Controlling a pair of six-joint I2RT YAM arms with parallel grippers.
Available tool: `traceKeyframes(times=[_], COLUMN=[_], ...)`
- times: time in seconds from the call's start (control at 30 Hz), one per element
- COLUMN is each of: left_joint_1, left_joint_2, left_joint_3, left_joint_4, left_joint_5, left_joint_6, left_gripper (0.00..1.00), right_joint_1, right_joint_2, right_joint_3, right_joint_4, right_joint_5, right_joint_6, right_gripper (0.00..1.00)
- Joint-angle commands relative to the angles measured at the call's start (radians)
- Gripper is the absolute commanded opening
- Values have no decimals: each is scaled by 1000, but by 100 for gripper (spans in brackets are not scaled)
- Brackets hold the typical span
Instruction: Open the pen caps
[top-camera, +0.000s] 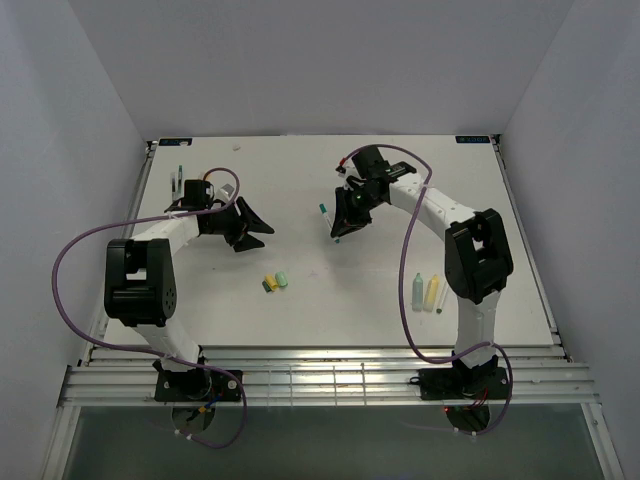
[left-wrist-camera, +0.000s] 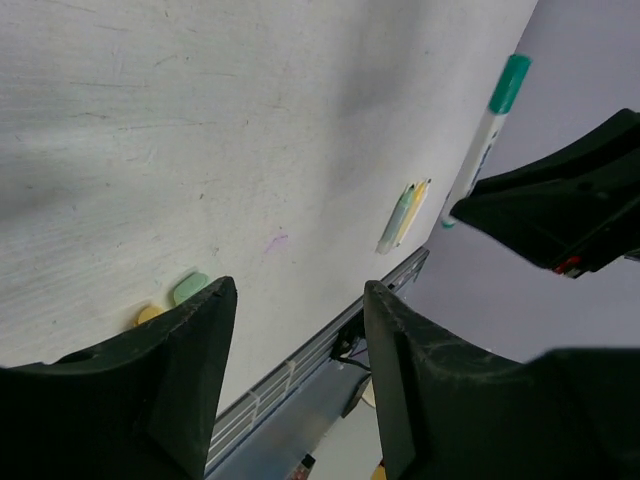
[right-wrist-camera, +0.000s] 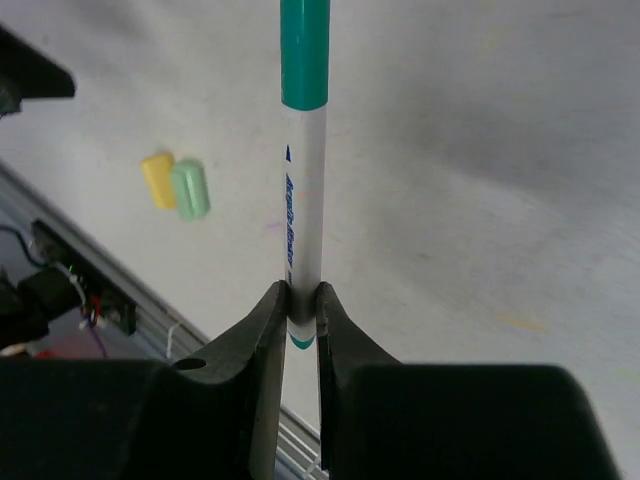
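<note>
My right gripper (right-wrist-camera: 302, 300) (top-camera: 340, 231) is shut on the lower end of a white pen (right-wrist-camera: 303, 200), lifted off the table. Its teal pen cap (right-wrist-camera: 304, 50) (top-camera: 323, 210) is still on the far end. The left wrist view shows this same pen (left-wrist-camera: 482, 150) ahead to the right, coming out of the right gripper's black fingers (left-wrist-camera: 560, 210). My left gripper (top-camera: 252, 226) (left-wrist-camera: 298, 292) is open with nothing between its fingers, left of the pen and apart from it. A loose yellow cap (top-camera: 268, 286) (right-wrist-camera: 158, 180) and a light-green cap (top-camera: 282, 279) (right-wrist-camera: 188, 190) lie side by side on the table.
Two marker barrels, pale green (top-camera: 417, 291) and yellow (top-camera: 432, 293), lie by the right arm; in the left wrist view these marker barrels (left-wrist-camera: 402, 214) show near the table's edge. More pens (top-camera: 178, 180) rest at the back left corner. A slatted metal rail (top-camera: 320, 380) runs along the near edge.
</note>
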Motion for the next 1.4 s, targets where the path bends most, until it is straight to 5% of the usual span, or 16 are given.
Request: traceKeyframes(times=[0.0,0.7,1.03,1.37], left_joint_1=[-16,-76,-73,-74], left_joint_2=[-3,4,-45,-48], left_joint_3=[41,75,53,50], left_joint_4=[14,31,17,31], left_joint_5=[24,12,-40,-28], left_joint_6=[-41,-95,-77,-90], left_gripper=[65,63,56,56], right_joint_1=[57,225,214,220], right_joint_2=[59,160,104,101], right_joint_3=[50,188,82,65], right_joint_4=[-23,-22,-14,7], right_joint_5=[-222,-382,-273,-325], right_joint_6=[-56,-61,-46,-49], right_gripper=[8,8,8,8])
